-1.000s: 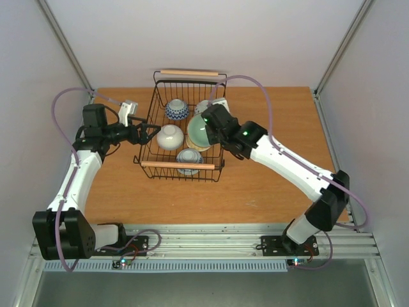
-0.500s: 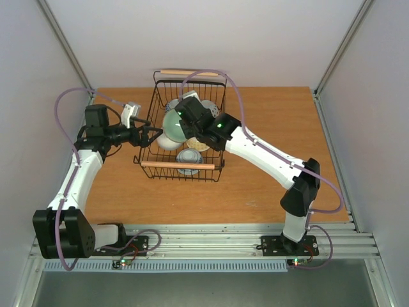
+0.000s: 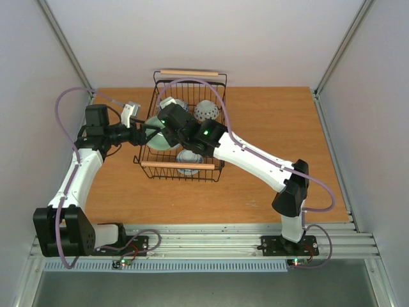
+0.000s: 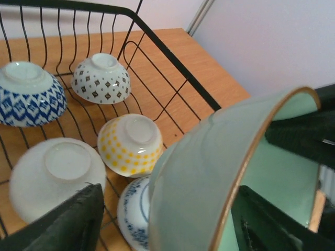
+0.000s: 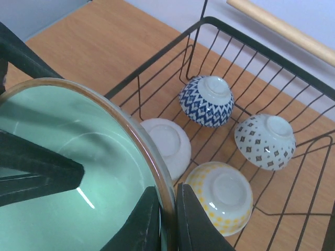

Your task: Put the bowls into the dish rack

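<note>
A flat wooden table (image 3: 275, 115) with a smooth orange-brown grain is seen beneath the dish rack (image 3: 182, 165), a black wire rectangular basket with two round, pale wooden bar handles. At the rack's left wall, a glossy pale green bowl (image 5: 110, 151) with a thin brown rim is held tilted on edge. Its rim is clamped by the right gripper (image 5: 166, 193). The left gripper (image 4: 167, 209) is spread apart, with the bowl between its dark fingers. On the rack floor, smaller round ceramic bowls are laid upside down: plain white (image 5: 165, 141), blue zigzag (image 5: 207, 102), brown-diamond (image 5: 264, 141) and yellow-dotted (image 5: 220, 201).
</note>
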Motion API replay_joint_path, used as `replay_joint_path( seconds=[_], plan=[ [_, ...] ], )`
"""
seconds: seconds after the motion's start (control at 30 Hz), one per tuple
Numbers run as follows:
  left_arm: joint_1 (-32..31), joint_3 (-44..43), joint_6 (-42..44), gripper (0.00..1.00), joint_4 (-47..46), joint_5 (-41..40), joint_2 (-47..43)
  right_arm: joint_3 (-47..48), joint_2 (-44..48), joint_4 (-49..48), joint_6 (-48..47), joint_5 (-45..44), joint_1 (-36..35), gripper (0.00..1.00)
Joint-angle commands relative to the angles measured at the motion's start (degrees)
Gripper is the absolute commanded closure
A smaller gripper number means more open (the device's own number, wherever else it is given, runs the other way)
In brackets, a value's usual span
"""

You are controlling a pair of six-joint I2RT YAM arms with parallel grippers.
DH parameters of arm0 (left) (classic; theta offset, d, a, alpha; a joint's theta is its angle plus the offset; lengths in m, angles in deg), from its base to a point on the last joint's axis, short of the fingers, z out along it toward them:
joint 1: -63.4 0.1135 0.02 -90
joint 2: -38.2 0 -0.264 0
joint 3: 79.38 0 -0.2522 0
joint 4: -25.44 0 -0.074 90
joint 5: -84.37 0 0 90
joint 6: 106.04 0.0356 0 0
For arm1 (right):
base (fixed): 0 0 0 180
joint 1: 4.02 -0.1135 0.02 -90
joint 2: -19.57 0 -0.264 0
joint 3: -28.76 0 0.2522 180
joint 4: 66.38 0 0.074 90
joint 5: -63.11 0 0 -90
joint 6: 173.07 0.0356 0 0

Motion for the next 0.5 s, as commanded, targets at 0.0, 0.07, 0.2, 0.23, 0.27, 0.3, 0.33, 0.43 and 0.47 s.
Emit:
replay_joint_path(
  seconds=[0.0,0.07,0.2,0.23,0.27,0.3,0.33,0.43,0.47],
  plan=[
    [-0.32,-2.97,0.6,0.49,1.16,2.67,1.86,5.09,-1.44,-4.04,-1.91,-1.55,-0.43,0.99],
    [-0.3,-3.67,0.74,0.64,1.79,2.71,2.46,5.76,-2.15,-3.94,-2.2,-1.66,-0.43,0.99],
    [-0.36,-3.92,0.74,0.79,2.21,2.73,2.96,6.64,-3.15,-4.11,-2.73,-1.99,-0.47,0.99],
    [-0.34,-3.92,0.67,0.85,2.15,2.76,2.96,6.81,-3.34,-3.99,-2.89,-1.95,-0.48,0.99],
    [-0.29,-3.92,0.73,0.92,2.18,2.71,2.83,7.03,-3.6,-3.87,-2.92,-1.93,-0.51,0.99],
    [-0.33,-3.92,0.74,0.98,2.23,2.61,2.79,7.15,-3.78,-3.78,-2.92,-1.88,-0.52,0.99],
    [-0.36,-3.86,0.74,0.99,2.16,2.57,2.68,7.19,-3.94,-3.76,-2.92,-1.78,-0.52,0.99],
    [-0.45,-3.76,0.97,1.0,2.29,2.81,2.57,7.29,-4.08,-3.5,-2.65,-1.77,-0.52,0.95],
    [-0.38,-3.75,1.06,1.0,2.32,2.76,2.45,7.22,-3.93,-3.26,-2.39,-1.73,-0.52,0.85]
  ],
)
